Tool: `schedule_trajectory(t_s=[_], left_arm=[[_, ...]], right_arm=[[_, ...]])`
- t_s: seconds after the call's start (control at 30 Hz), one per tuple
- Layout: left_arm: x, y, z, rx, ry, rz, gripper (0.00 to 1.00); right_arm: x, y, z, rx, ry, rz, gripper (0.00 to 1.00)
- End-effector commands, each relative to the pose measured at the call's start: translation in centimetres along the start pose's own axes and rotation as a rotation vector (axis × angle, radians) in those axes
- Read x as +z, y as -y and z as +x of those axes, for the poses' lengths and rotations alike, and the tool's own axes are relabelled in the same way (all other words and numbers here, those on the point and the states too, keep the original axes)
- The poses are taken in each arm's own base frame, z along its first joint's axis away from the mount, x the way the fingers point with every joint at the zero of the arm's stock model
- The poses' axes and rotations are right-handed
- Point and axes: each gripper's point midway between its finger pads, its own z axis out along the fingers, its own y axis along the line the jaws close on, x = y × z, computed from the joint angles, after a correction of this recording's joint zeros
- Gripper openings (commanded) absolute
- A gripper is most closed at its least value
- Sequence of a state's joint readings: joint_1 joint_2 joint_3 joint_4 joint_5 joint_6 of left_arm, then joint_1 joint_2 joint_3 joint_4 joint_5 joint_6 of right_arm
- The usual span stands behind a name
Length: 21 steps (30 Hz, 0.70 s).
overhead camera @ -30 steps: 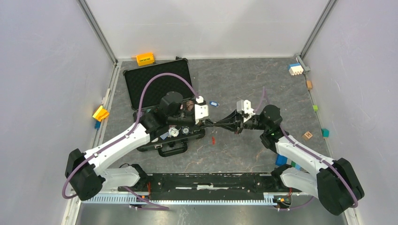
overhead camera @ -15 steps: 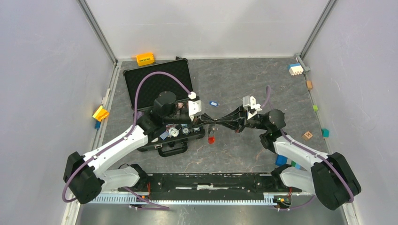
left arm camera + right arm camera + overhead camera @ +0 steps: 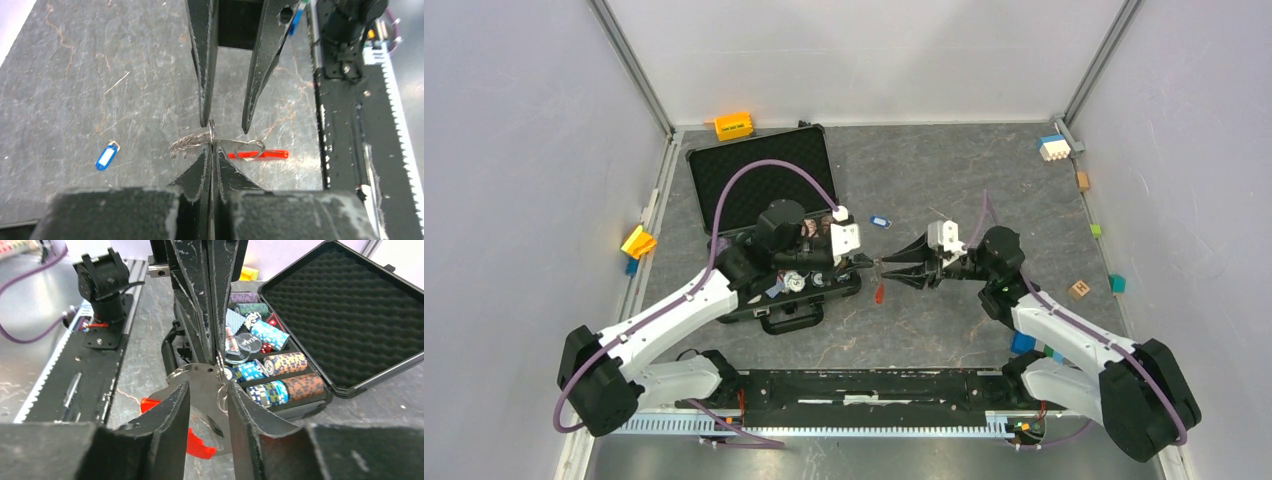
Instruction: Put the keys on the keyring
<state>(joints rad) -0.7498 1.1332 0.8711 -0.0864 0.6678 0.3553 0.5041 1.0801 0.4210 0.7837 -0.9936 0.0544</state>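
Since a second ago my right end effector (image 3: 887, 268) has let go: its two black fingers, then shut tip to tip against my left one, now stand spread about the keyring (image 3: 192, 141), a thin string of small silvery metal pieces with a bright red flat strip. My left end effector (image 3: 210, 149) is pressed together, pinching that keyring by a wire loop, clear of the grey mottled counter (image 3: 964, 180). In the top view the red strip hangs toward 6 o'clock. At 12 o'clock, well apart, lies a tiny bright blue plastic key tag with a white label. At 9 o'clock sits an open black hard case (image 3: 764, 175) holding striped poker chips (image 3: 272, 335).
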Motion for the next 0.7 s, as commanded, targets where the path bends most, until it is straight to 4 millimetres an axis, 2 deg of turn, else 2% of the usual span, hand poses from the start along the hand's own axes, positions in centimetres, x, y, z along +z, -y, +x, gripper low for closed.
schedule_trajectory(t_s=[0.0,0.27,0.47,0.67], left_arm=[[-1.1,-1.1,-0.4,0.195,-0.060,-0.078,0.02],[-0.5,-0.3,1.3,0.380,-0.151,-0.092,0.02],[0.1,-0.3,1.4,0.429,-0.176,-0.114,0.02],[0.1,-0.5,1.5,0.447,-0.196,-0.134,0.02]], right_arm=[[0.0,0.8,0.0,-0.208,-0.102,-0.036,0.41],[-0.6,0.2,1.2,-0.313,-0.187,-0.074,0.42],[-0.6,-0.1,1.7,-0.320,-0.200,-0.093,0.41],[-0.9,0.9,1.9,-0.339,-0.232,-0.039,0.41]])
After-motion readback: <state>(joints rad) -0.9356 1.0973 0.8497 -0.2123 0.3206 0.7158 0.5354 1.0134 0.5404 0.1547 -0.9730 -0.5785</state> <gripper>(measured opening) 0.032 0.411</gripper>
